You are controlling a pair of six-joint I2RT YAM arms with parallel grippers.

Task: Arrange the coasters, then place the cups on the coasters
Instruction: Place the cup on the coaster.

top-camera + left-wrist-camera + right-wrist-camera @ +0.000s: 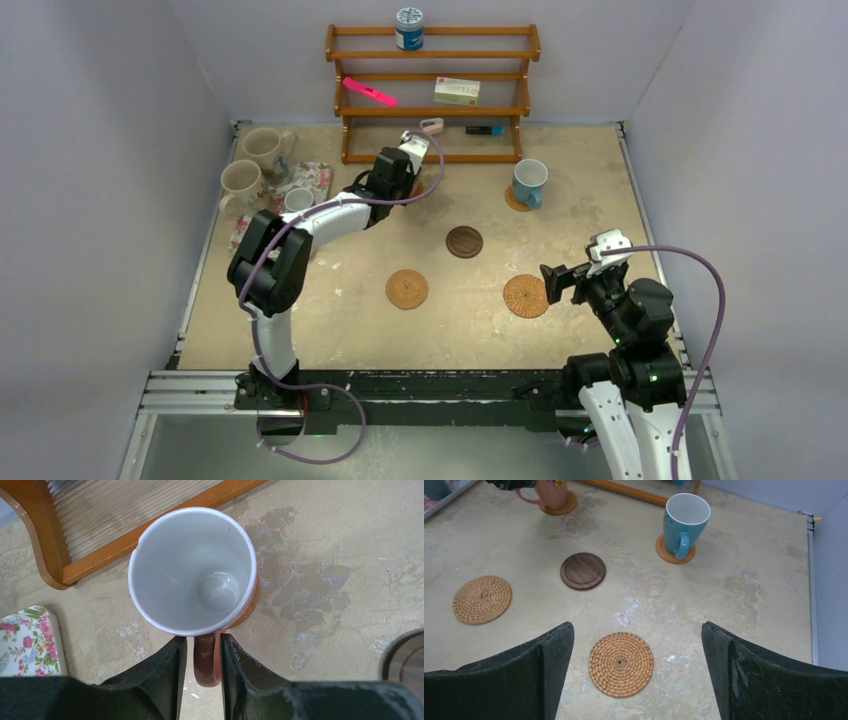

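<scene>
A white-and-pinkish-brown cup [192, 570] stands on a tan coaster [558, 507] near the rack. My left gripper [204, 642] straddles its handle [206, 660], jaws slightly apart; the right finger touches the handle and a gap shows at the left one. A blue cup [529, 180] sits on another coaster [675, 555]. The dark brown coaster [464, 241] and two woven coasters [407, 289] [526, 296] lie bare. My right gripper [636, 630] hangs wide open above the right woven coaster [621, 664], holding nothing. Two cream cups [264, 148] [241, 182] and a small grey-blue cup [298, 200] stand far left.
A floral tray lies under the small cup at the left. A wooden rack [430, 90] at the back holds a blue-and-white canister [409, 28], a pink item [370, 93] and a small box [457, 91]. Grey walls close three sides.
</scene>
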